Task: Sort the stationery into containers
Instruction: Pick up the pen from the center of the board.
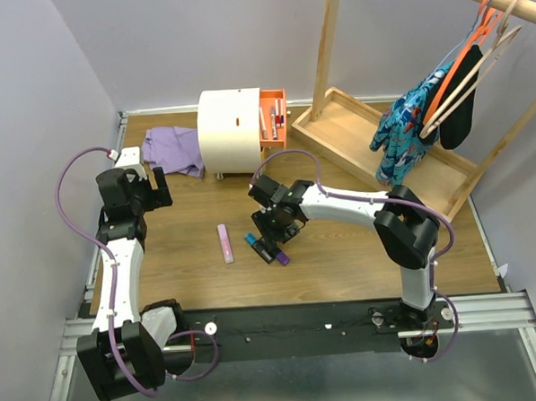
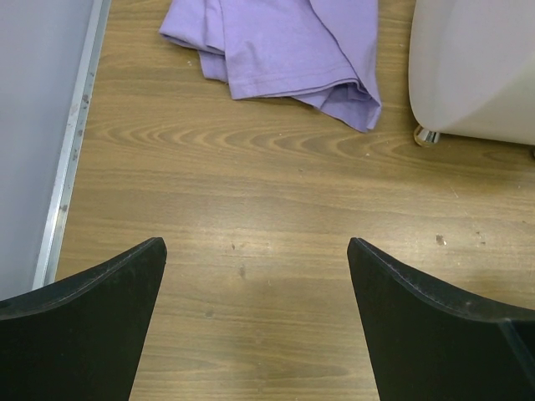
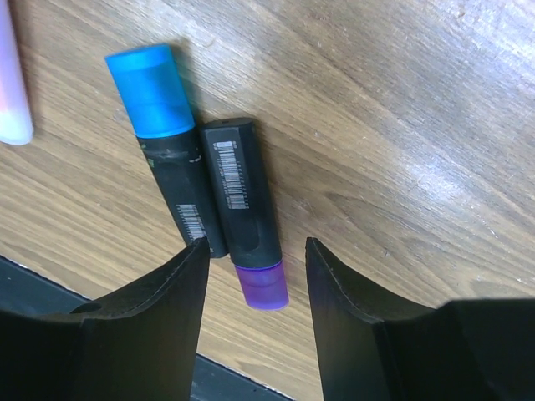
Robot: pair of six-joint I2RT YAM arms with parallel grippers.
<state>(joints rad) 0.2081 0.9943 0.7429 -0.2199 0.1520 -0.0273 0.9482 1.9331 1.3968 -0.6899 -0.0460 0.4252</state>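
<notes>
Two stubby black markers lie side by side on the wooden table: one with a blue cap [image 3: 167, 159] and one with a purple cap [image 3: 247, 213], also in the top view [image 1: 269, 249]. My right gripper [image 3: 255, 251] is open and hovers right over them, its fingers either side of the purple cap end. A pink bar [image 1: 225, 242] lies to their left. The cream round-topped chest [image 1: 231, 129] stands at the back with an orange drawer [image 1: 272, 128] pulled open, holding several pens. My left gripper [image 2: 255, 246] is open and empty over bare table at the left.
A purple cloth [image 1: 177, 149] lies left of the chest, also in the left wrist view [image 2: 276, 46]. A wooden clothes rack with a flat tray [image 1: 373, 146] and hanging clothes [image 1: 408, 135] stands at the back right. The table's near edge has a black rail [image 1: 301, 320].
</notes>
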